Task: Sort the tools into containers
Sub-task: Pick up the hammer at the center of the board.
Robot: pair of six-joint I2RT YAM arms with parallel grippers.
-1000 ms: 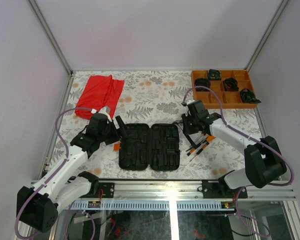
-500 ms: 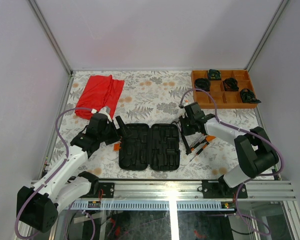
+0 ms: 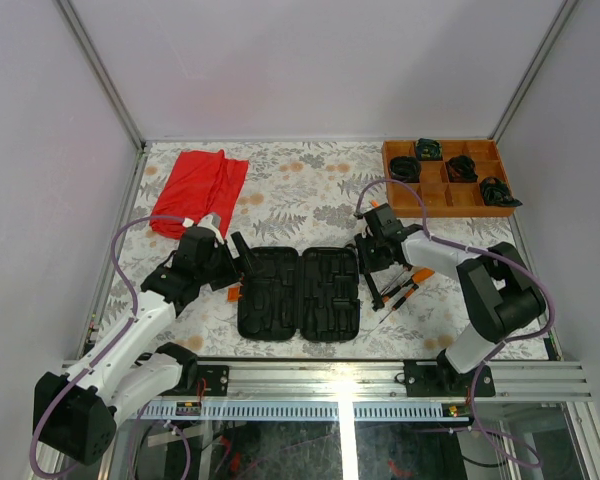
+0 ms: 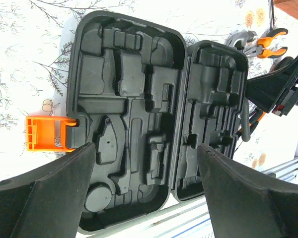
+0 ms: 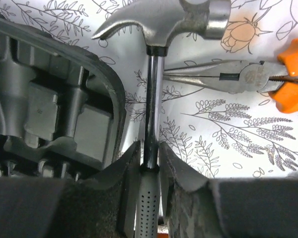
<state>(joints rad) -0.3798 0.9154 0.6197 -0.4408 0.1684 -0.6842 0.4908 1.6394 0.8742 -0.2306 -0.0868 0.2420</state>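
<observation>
The black tool case (image 3: 298, 293) lies open and flat, its moulded slots empty, with an orange latch (image 4: 47, 133) on its left side. My right gripper (image 5: 150, 148) is shut on the hammer (image 5: 151, 99) where the shaft meets the grip. The silver head (image 5: 179, 17) points away, just right of the case's edge (image 5: 109, 84). Orange-handled pliers (image 5: 238, 77) lie next to the hammer head. Screwdrivers (image 3: 402, 290) lie right of the case. My left gripper (image 4: 145, 146) is open and empty above the case's left half; it sits by the case's left edge in the top view (image 3: 235, 262).
An orange-brown wooden tray (image 3: 448, 178) with black coiled bundles stands at the back right. A red cloth (image 3: 198, 190) lies at the back left. The metal rail (image 3: 340, 375) runs along the table's near edge.
My right gripper has moved down toward the table, and its arm has swung round. The left arm has not moved.
</observation>
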